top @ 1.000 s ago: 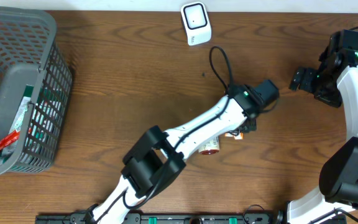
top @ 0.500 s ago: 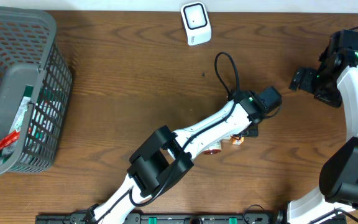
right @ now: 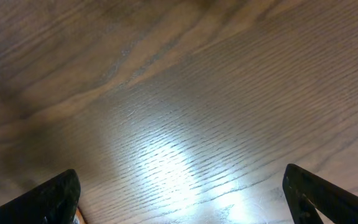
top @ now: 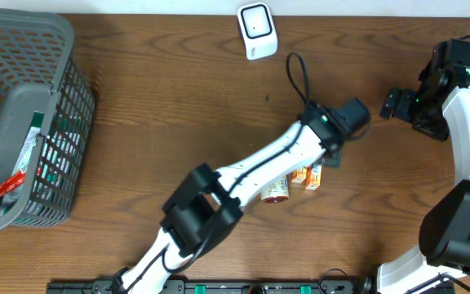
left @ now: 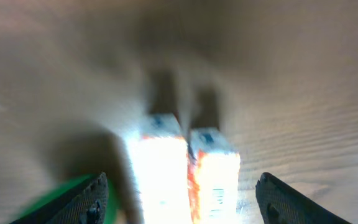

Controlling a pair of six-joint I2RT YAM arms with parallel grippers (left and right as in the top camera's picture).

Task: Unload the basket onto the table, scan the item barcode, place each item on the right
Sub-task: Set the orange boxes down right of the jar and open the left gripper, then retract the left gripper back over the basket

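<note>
Wood-grain tabletop (top: pixel 137 122), brown and matt, with a wide bare stretch below and left of the white, rounded scanner (top: pixel 256 30). 2 orange cartons (top: pixel 307 175), boxy, lie side by side well below and right of the scanner. Left pincer (left: pixel 180 186) is spread above them, with both fingers standing clear of the carton sides. Right pincer (right: pixel 180 180) is spread, far right of the scanner, over bare wood. Grey plastic mesh basket (top: pixel 68 155) stands far left of the scanner, at the tabletop's edge.
</note>
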